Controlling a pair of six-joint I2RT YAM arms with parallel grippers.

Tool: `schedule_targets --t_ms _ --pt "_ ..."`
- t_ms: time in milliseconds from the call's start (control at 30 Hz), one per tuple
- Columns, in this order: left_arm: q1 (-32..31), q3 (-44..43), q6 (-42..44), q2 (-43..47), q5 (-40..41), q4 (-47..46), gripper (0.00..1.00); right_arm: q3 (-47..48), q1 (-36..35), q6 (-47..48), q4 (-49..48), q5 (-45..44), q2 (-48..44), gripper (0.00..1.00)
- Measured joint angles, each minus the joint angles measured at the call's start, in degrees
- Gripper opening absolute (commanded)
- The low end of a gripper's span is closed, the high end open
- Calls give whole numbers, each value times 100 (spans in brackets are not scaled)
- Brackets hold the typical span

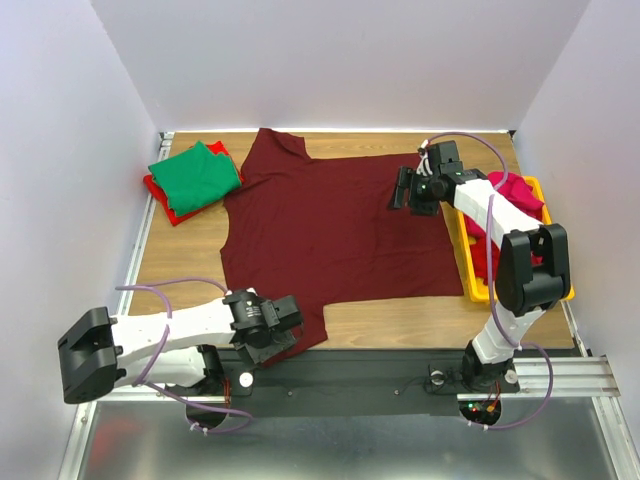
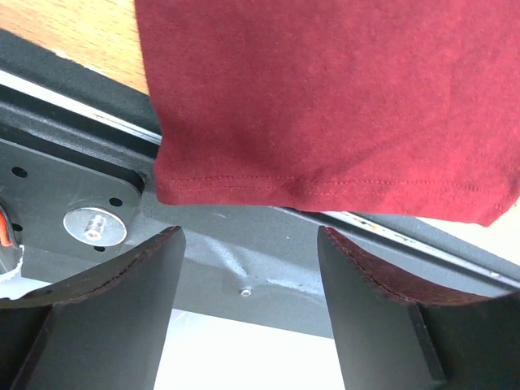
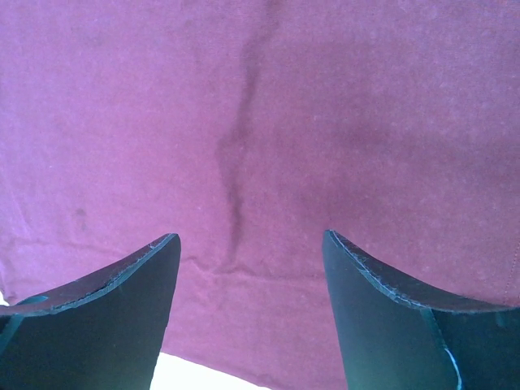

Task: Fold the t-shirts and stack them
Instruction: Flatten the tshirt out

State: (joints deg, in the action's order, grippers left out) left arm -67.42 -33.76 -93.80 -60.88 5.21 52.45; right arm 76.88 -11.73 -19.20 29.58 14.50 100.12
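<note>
A dark maroon t-shirt (image 1: 330, 230) lies spread flat across the wooden table. Its near sleeve hangs over the table's front edge. My left gripper (image 1: 292, 322) is at that sleeve, open. In the left wrist view the sleeve hem (image 2: 325, 183) lies just beyond the left gripper (image 2: 248, 236), and nothing is between the fingers. My right gripper (image 1: 400, 190) hovers open over the shirt's far right part, with maroon cloth (image 3: 260, 106) filling the view under the right gripper (image 3: 248, 237). A folded green t-shirt (image 1: 195, 175) rests on a red one (image 1: 160, 192) at the far left.
A yellow tray (image 1: 472, 280) at the right holds a bright pink t-shirt (image 1: 515, 190) and some dark red cloth. The black mounting rail (image 1: 380, 365) runs along the near edge, under the left fingers (image 2: 122, 309). White walls close in the table.
</note>
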Motion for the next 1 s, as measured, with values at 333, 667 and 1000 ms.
schedule_targets --t_ms 333,667,1000 --pt "-55 0 -144 -702 107 2 69 -177 0 79 0 -122 -105 76" --pt "-426 -385 -319 -1248 470 247 65 -339 0 146 2 -195 -396 76" --pt "-837 -688 -542 -1928 802 437 20 -352 0 138 2 -127 -455 76"
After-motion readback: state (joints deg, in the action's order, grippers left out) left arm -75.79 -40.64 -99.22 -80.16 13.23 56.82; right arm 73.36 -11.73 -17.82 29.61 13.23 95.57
